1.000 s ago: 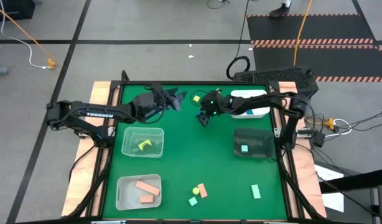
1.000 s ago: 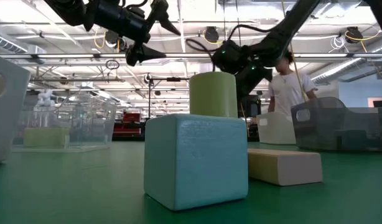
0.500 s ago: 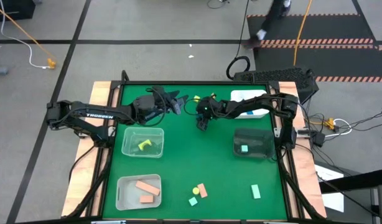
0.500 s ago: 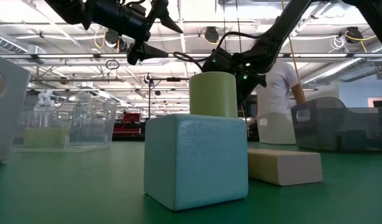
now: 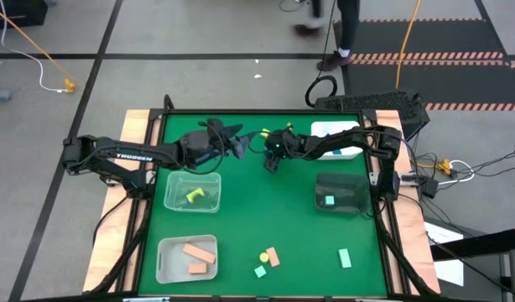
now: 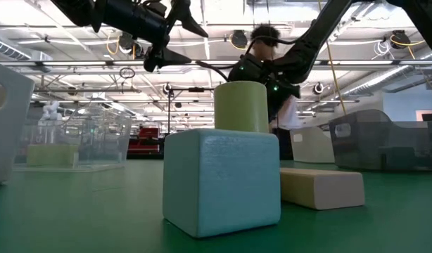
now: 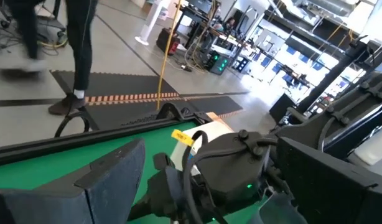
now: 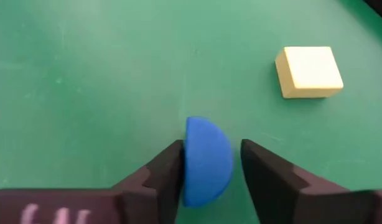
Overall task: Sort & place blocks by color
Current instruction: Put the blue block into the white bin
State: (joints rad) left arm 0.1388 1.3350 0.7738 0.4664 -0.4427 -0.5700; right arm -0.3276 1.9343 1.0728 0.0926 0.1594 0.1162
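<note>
My right gripper [image 5: 273, 161] hangs low over the far middle of the table, open, fingers pointing down. They stand on either side of a blue half-round block [image 8: 206, 158] on the green mat. A yellow cube [image 5: 263, 132] lies just beyond it, also in the right wrist view [image 8: 309, 71]. My left gripper [image 5: 238, 138] hovers open to its left, raised above the mat [image 6: 172, 39]. Near the front edge lie a yellow block [image 5: 263, 257], a peach bar [image 5: 273, 256], a mint cube [image 5: 260, 271] and a mint bar [image 5: 345, 257]. My right gripper comes at the blue block from above. One finger [image 8: 163, 180] lies close along the block's flat side [image 8: 188, 162]. A thin strip of mat shows between the other finger [image 8: 265, 180] and the curved side. Whether either finger touches it, I cannot tell.
A clear tub [image 5: 192, 191] holds a yellow arch. A pale tub [image 5: 187, 258] holds peach blocks, a dark tub [image 5: 341, 193] a mint block, and a white tub [image 5: 337, 143] sits at the far right. A person [image 5: 341, 29] walks beyond the far edge.
My right gripper has lowered a little toward the mat. My left gripper has hardly moved. A person has walked across the floor behind the table, from right to left.
</note>
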